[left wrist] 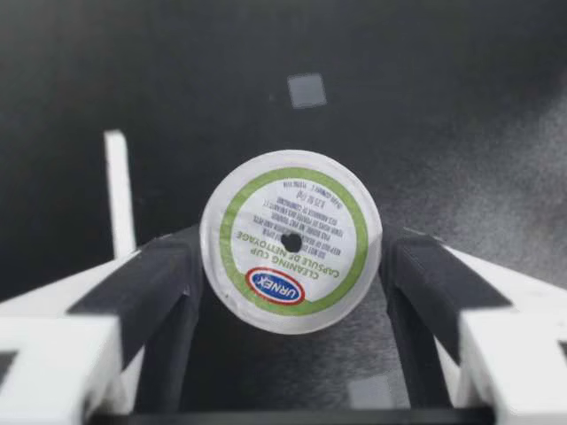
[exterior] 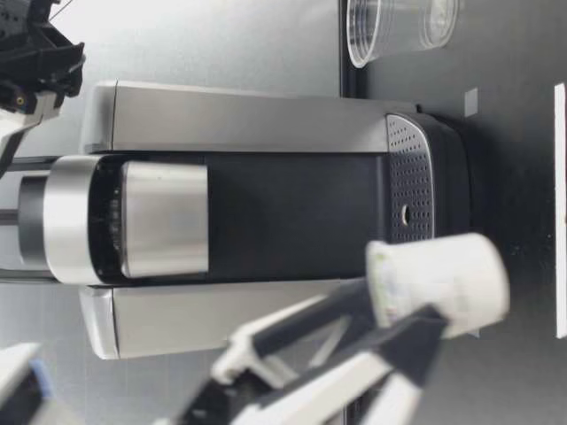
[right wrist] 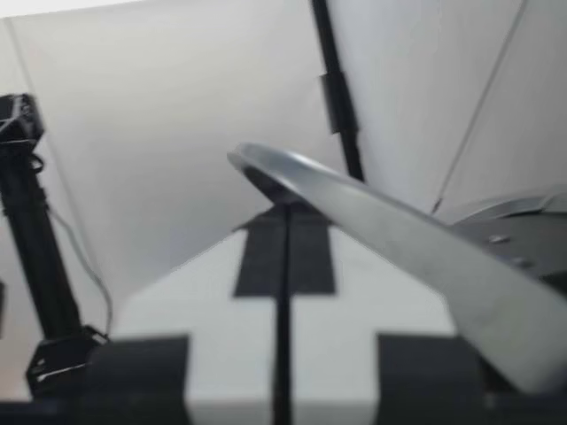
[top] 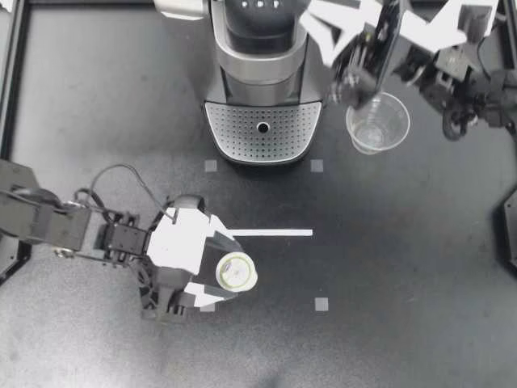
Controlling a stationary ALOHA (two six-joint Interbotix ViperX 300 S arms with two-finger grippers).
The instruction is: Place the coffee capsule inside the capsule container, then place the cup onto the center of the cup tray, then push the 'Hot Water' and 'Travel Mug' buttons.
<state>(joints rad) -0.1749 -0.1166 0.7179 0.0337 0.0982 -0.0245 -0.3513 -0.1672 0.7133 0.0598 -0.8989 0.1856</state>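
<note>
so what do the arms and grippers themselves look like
My left arm and right arm are black and jointed. The left gripper and right gripper have white, angular fingers lined with black pads. A thin black cable loops over the left arm's wrist.

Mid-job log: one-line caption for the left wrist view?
Left claw shut on the coffee capsule, seen top-on; a white tape strip lies on the dark table beside it.

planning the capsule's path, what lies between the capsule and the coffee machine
In the top view, one white strip crosses the table between the capsule and the coffee machine; the rest of that stretch is bare.
</note>
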